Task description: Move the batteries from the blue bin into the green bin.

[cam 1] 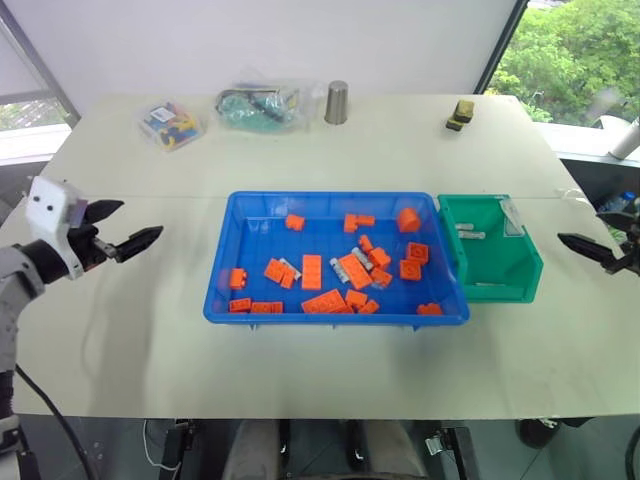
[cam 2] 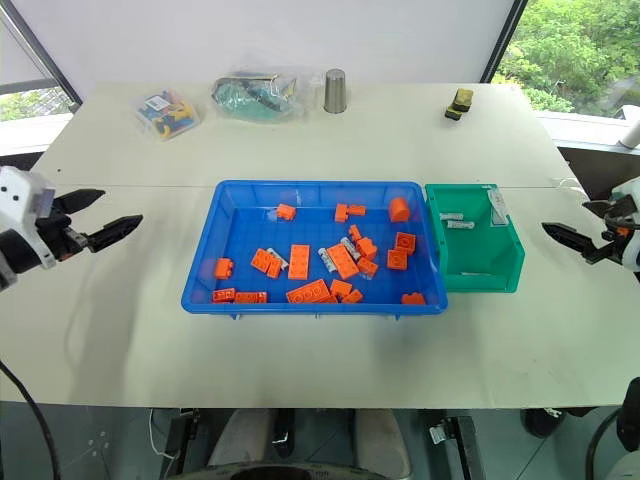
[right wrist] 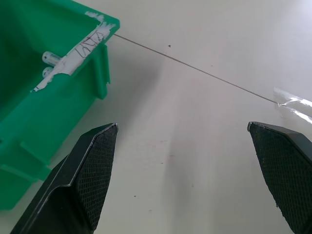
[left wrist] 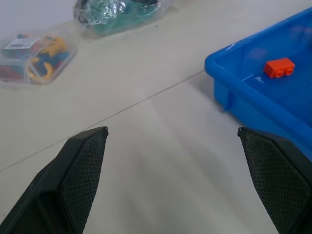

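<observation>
The blue bin point(cam 1: 258, 232) sits mid-table, holding several orange bricks point(cam 1: 312, 271) and a few silver batteries point(cam 1: 340, 270) lying among them. Touching its right side stands the green bin point(cam 1: 502, 278), with two batteries point(cam 1: 470, 233) at its back; they also show as batteries point(right wrist: 48, 58) in the right wrist view. My left gripper point(cam 1: 140, 220) hovers open and empty over bare table, well left of the blue bin point(left wrist: 253, 92). Over the table to the right of the green bin point(right wrist: 29, 122), my right gripper point(cam 2: 566, 218) is open and empty too.
Along the far side of the table lie a clear box of coloured pieces point(cam 1: 171, 124), a plastic bag point(cam 1: 258, 105), a metal cup point(cam 1: 337, 102) and a small yellow-black object point(cam 1: 460, 113). A seam line point(cam 1: 150, 197) crosses the tabletop.
</observation>
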Motion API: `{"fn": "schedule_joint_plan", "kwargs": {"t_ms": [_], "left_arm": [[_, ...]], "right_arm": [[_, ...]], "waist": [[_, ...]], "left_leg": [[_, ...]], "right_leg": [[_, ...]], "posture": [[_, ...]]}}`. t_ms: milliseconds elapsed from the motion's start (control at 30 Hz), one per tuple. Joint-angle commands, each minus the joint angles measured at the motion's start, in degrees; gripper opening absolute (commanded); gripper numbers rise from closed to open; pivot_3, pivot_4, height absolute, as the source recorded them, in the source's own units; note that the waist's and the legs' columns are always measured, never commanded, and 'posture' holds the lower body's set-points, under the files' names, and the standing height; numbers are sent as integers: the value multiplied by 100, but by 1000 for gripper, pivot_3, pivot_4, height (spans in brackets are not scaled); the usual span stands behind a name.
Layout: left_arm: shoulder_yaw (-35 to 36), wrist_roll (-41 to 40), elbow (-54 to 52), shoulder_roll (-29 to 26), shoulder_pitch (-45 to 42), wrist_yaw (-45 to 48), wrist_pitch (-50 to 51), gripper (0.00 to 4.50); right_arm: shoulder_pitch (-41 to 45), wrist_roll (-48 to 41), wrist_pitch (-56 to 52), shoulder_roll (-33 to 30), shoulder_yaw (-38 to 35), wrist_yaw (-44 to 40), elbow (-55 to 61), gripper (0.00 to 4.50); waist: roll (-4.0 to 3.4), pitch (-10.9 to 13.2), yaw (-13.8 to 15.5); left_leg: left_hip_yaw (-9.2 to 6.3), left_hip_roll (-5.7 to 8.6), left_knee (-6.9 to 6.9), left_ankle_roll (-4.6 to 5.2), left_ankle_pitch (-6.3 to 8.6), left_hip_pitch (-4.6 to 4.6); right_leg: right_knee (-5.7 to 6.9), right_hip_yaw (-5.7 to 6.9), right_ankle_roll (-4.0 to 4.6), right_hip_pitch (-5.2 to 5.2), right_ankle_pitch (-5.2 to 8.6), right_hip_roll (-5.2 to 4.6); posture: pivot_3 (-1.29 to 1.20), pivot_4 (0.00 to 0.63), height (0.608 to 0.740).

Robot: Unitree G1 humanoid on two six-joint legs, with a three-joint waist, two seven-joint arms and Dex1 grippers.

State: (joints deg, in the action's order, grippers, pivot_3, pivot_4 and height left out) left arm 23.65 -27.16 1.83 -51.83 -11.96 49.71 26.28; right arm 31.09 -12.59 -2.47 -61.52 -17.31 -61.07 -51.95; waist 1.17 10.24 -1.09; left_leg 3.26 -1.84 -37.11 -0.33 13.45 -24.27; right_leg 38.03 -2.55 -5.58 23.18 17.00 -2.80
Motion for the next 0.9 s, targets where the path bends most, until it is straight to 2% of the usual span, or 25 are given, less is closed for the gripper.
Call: {"fn": "schedule_joint_plan", "kwargs": {"t_ms": [33, 167, 733, 900], "left_arm": [[161, -38, -177, -103, -2, 70, -105, 4500], [152, 36, 63, -33, -290, -230, -25, 4500], [-175, 80, -158, 179, -265, -153, -14, 4500], [-316, -31, -290, 184, -363, 7, 84, 4500]], "right_arm": [[84, -57, 125, -55, -121, 44, 9, 4399], [93, -53, 131, -71, -113, 54, -2, 4399], [253, 187, 170, -127, 53, 263, -42, 4399], [586, 79, -39, -167, 57, 61, 228, 4399]], "waist": [[0, 0, -3], [0, 0, 6], [0, 0, 2], [0, 0, -8]], "left_leg": [[0, 0, 0, 0, 0, 0], [-2, 0, -1, 0, 0, 0], [3, 0, -2, 0, 0, 0], [3, 1, -2, 0, 0, 0]], "right_leg": [[0, 0, 0, 0, 0, 0], [1, 0, 0, 0, 0, 1], [2, -1, -1, 1, -1, 0], [4, -1, -1, 1, -1, 1]], "posture": [[0, 150, 739], [0, 150, 739], [0, 150, 739], [0, 150, 739]]}}
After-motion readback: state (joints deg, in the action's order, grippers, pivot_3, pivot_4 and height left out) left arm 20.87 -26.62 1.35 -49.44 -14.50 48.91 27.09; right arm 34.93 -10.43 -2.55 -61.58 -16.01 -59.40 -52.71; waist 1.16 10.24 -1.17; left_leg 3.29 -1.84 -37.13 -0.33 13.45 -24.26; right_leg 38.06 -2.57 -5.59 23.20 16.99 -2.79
